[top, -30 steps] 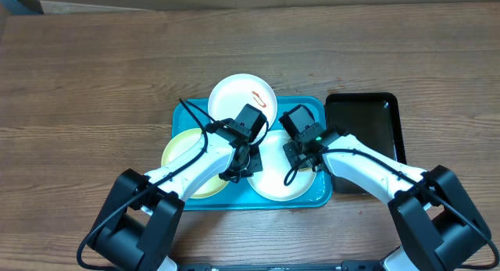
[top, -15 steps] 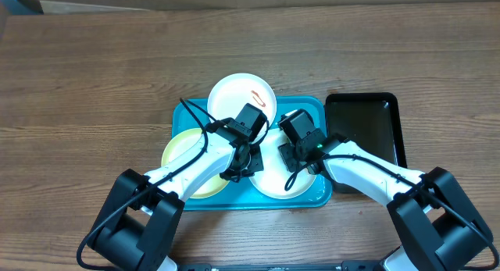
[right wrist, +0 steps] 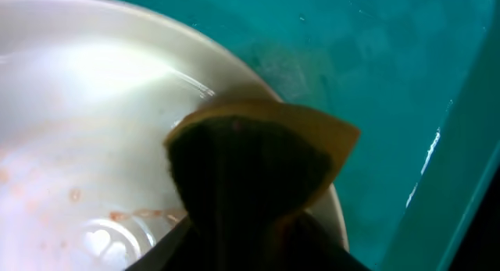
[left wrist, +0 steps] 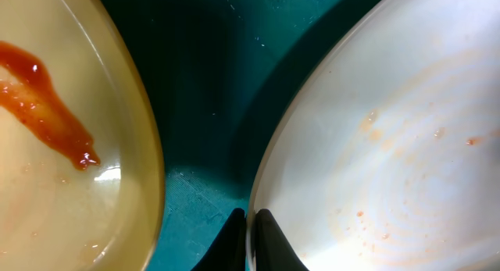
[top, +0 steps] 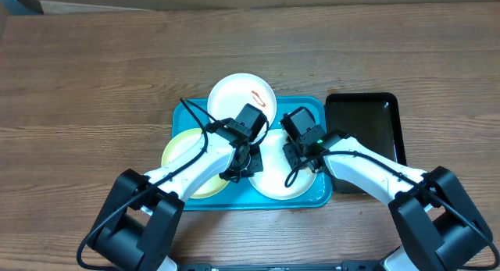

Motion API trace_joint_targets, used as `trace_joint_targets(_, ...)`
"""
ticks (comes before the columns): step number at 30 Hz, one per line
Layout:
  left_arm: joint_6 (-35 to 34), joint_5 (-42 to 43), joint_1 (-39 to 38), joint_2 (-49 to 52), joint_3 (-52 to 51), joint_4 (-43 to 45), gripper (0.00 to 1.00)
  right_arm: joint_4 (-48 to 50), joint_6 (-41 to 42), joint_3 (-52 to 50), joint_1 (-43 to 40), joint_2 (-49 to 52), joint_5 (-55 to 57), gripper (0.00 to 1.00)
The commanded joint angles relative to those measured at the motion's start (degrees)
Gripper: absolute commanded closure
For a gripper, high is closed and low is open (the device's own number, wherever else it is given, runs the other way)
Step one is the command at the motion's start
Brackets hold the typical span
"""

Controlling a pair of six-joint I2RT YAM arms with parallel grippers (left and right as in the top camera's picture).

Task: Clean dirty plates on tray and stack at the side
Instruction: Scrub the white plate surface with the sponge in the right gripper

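Note:
The turquoise tray [top: 195, 119] holds three plates. A white plate [top: 242, 98] with a red smear lies at its back edge. A yellow-green plate [top: 181, 150] lies at the left; the left wrist view shows a red smear on it [left wrist: 47, 146]. A white plate [top: 275, 183] with faint orange specks lies at the front right. My left gripper [top: 238, 165] is shut on this plate's left rim [left wrist: 248, 224]. My right gripper [top: 301, 158] is closing on a dark sponge with a yellow edge [right wrist: 258, 154], which presses on the plate's right part [right wrist: 94, 107].
A narrower black tray [top: 367, 130] stands just right of the turquoise tray. Wooden table [top: 94, 83] surrounds both. The tray's raised right rim [right wrist: 461, 169] is close beside the sponge.
My right gripper with the sponge slid slightly left over the white plate and then back right. My left gripper has stayed on the rim.

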Motion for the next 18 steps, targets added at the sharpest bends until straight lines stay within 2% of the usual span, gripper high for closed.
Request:
trace_joint_targets(1, 0.85, -0.92, 0.26, 0.55, 0.33, -0.39, 0.93, 0.0, 0.35, 1.73, -0.2, 0.24, 0.81, 0.81)
trace_joint_targets(3, 0.85, -0.9, 0.26, 0.55, 0.33, -0.39, 0.93, -0.28, 0.35, 1.7, -0.2, 0.24, 0.81, 0.96)
trace_joint_targets(14, 0.85, -0.9, 0.26, 0.55, 0.33, -0.39, 0.94, 3.26, 0.35, -1.97, -0.59, 0.37, 0.35, 0.96)
trace_joint_targets(18, 0.85, -0.9, 0.26, 0.55, 0.33, -0.39, 0.94, 5.05, 0.35, -3.43, -0.63, 0.5, -3.5, 0.96)
